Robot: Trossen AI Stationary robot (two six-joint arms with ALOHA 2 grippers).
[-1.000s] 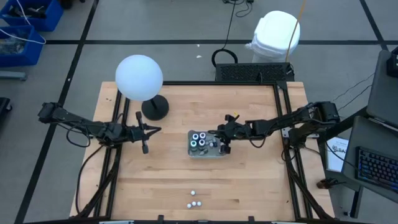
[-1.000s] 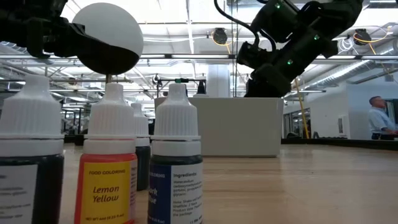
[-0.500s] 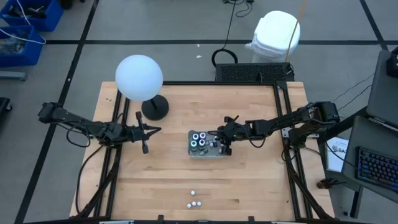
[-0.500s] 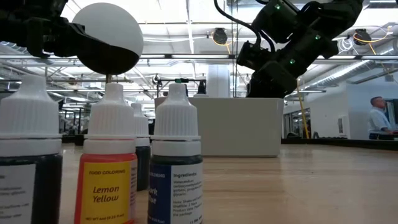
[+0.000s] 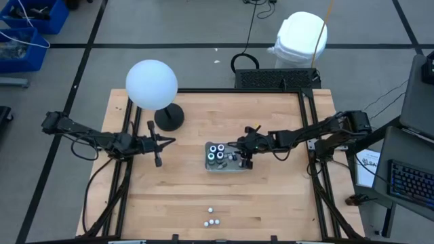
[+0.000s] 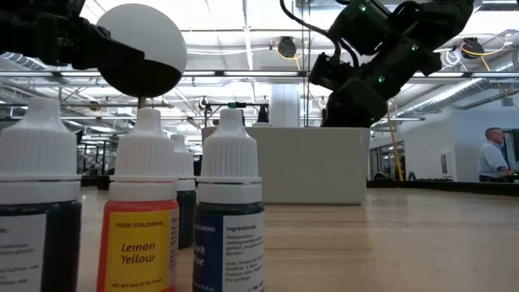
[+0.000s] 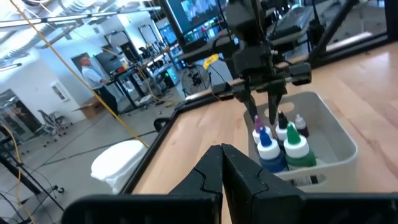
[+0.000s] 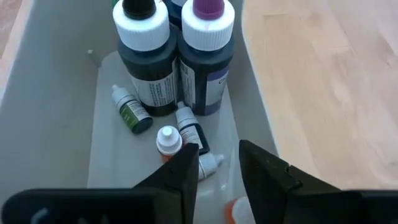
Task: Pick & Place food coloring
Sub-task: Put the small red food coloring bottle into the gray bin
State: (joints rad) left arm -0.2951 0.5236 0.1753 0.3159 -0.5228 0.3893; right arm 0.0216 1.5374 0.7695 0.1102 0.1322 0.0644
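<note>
The food coloring sits in two places. Most of it is in the grey-white tray (image 5: 218, 167) near the middle of the high view: four larger bottles (image 5: 217, 152) stand upright in the tray's left half, their ring tops showing pale from above. My right wrist view shows two of them close up, one with a black tip (image 8: 143, 43) and one with a purple tip (image 8: 207, 46), touching side by side. Small dropper vials lie loose on the tray floor just beside them, among them a green-labelled vial (image 8: 129, 110), a dark-labelled vial (image 8: 189, 129) and an orange-bodied vial (image 8: 168, 142).

My right gripper (image 8: 219, 163) hangs over the right half of the tray, fingers spread apart with nothing between them, directly above the loose vials. In the high view it shows just right of centre (image 5: 243, 155).

My left gripper (image 5: 157, 144) waits at the left of the high view, well apart from the tray, its two fingers pressed together as my left wrist view shows (image 7: 221, 173).

A few more small bottles (image 5: 213, 218) stand at the lower centre of the high view. In the low view they fill the left foreground, one labelled Lemon Yellow (image 6: 144, 212). A white globe lamp (image 5: 152, 84) stands at the upper left of the table (image 5: 285, 203).
</note>
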